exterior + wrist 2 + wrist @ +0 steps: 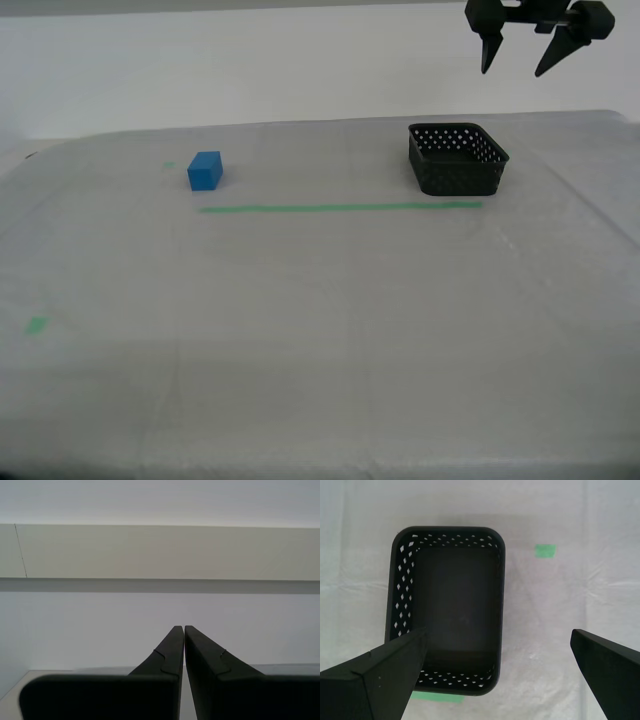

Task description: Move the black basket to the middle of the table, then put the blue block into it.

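The black basket [458, 160] stands empty on the table [320, 340] towards the exterior view's far right, just behind the end of a green tape line [340, 208]. My first gripper [512, 72] hangs open high above it; the first wrist view looks straight down into the basket [455, 605], with the gripper [497, 635] spread wide over the basket's one side wall. The blue block [205, 171] sits on the cloth towards the exterior view's far left, apart from everything. My second gripper [180, 627] is shut on nothing and faces a bare wall.
A small green tape mark [36, 325] lies near the exterior view's left edge, and another green mark [545, 550] lies on the cloth beside the basket. A white wall rises behind the table's far edge.
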`<state>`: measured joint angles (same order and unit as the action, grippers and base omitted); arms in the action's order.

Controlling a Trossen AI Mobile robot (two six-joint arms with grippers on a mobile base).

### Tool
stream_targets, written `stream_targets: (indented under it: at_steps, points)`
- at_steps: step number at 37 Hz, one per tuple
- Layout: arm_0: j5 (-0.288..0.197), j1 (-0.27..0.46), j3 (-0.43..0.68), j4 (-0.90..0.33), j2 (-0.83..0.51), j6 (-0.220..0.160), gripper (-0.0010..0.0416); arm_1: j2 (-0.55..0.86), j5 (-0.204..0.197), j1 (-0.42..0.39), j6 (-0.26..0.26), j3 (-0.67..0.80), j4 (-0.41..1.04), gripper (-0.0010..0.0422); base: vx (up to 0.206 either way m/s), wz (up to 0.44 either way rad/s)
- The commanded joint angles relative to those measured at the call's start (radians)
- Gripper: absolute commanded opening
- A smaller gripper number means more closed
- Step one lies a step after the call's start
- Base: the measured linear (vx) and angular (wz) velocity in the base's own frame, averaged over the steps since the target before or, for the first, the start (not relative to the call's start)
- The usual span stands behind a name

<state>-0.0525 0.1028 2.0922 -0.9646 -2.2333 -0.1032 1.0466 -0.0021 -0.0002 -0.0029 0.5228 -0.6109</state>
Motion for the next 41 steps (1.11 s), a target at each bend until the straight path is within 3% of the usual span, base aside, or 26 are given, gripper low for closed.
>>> stream_targets:
  at_steps: [1, 10, 24, 31, 41]
  points:
    - [-0.002, 0.002, 0.001, 0.011, -0.027, -0.009, 0.04, 0.0, -0.001, 0.0, 0.003, 0.001, -0.004, 0.0, 0.0, 0.0]
    - [-0.001, 0.004, 0.001, 0.074, -0.087, -0.029, 0.04, 0.0, -0.001, 0.0, 0.003, 0.001, -0.004, 0.0, 0.0, 0.0]
    - [0.009, 0.007, 0.001, 0.155, -0.183, -0.029, 0.04, 0.0, -0.001, 0.0, 0.003, 0.0, -0.004, 0.0, 0.0, 0.0]
    - [0.069, 0.012, -0.013, 0.209, -0.183, -0.028, 0.04, 0.0, -0.001, 0.0, 0.003, 0.001, -0.004, 0.0, 0.0, 0.0]
    - [0.096, 0.014, -0.074, 0.272, -0.183, -0.03, 0.04, 0.0, -0.001, 0.0, 0.003, 0.001, -0.004, 0.0, 0.0, 0.0]
